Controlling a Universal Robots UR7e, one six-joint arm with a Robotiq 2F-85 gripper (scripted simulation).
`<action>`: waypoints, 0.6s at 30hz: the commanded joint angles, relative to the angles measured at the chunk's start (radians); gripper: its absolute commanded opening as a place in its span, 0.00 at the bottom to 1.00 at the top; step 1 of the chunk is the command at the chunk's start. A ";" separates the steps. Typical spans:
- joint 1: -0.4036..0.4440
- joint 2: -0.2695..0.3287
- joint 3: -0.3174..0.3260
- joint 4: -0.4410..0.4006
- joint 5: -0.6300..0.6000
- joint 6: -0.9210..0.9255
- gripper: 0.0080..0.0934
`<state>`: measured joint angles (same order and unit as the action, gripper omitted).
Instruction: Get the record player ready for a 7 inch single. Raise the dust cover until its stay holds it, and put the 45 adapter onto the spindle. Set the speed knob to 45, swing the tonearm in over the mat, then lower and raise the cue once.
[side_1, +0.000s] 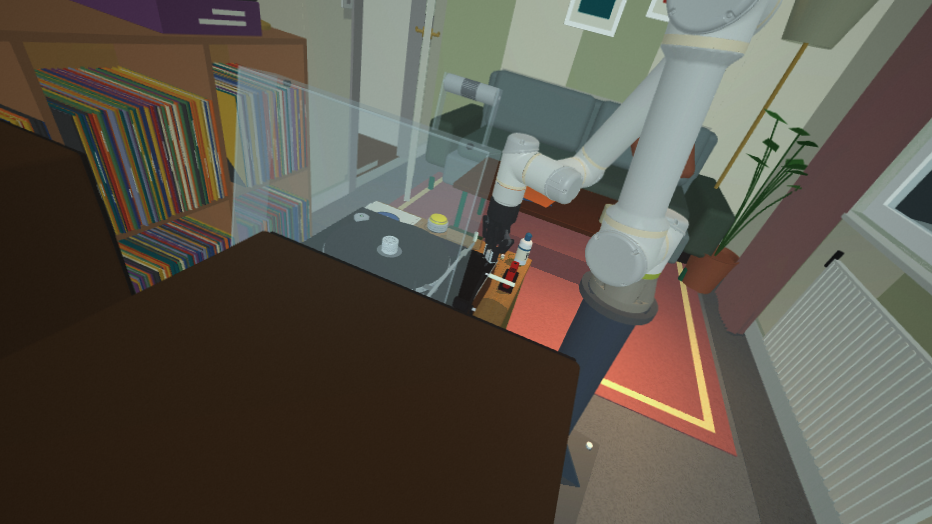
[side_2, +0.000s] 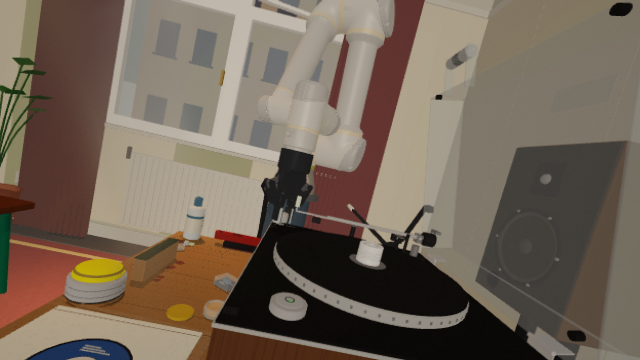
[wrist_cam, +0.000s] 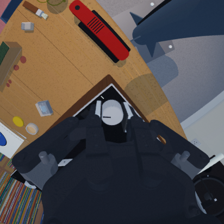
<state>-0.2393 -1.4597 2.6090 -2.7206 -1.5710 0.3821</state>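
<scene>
The record player (side_2: 370, 290) sits on the wooden table with its clear dust cover (side_1: 352, 163) raised upright, and the white 45 adapter (side_2: 369, 252) rests on the spindle in the middle of the black mat. At the deck's far front corner my gripper (wrist_cam: 112, 115) is closed around the white speed knob (wrist_cam: 112, 112), whose dark pointer line lies toward the left in the wrist camera. The tonearm (side_2: 350, 225) runs along the deck's far edge from its pivot (side_2: 422, 239) toward the gripper. A round grey puck (side_2: 288, 305) sits on the near corner of the deck.
A speaker (side_2: 545, 225) stands behind the raised cover. On the table beside the deck lie a red brush (wrist_cam: 99, 30), a wooden block (side_2: 152, 260), a white bottle (side_2: 194, 218), a yellow-topped stack of discs (side_2: 96, 281) and small caps (side_2: 180, 312).
</scene>
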 joint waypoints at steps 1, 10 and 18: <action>0.000 0.000 0.000 -0.001 0.000 0.000 0.28; 0.000 0.000 0.000 -0.001 0.000 0.000 0.48; 0.000 0.000 0.000 -0.001 0.000 0.000 0.48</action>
<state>-0.2394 -1.4595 2.6090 -2.7207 -1.5709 0.3821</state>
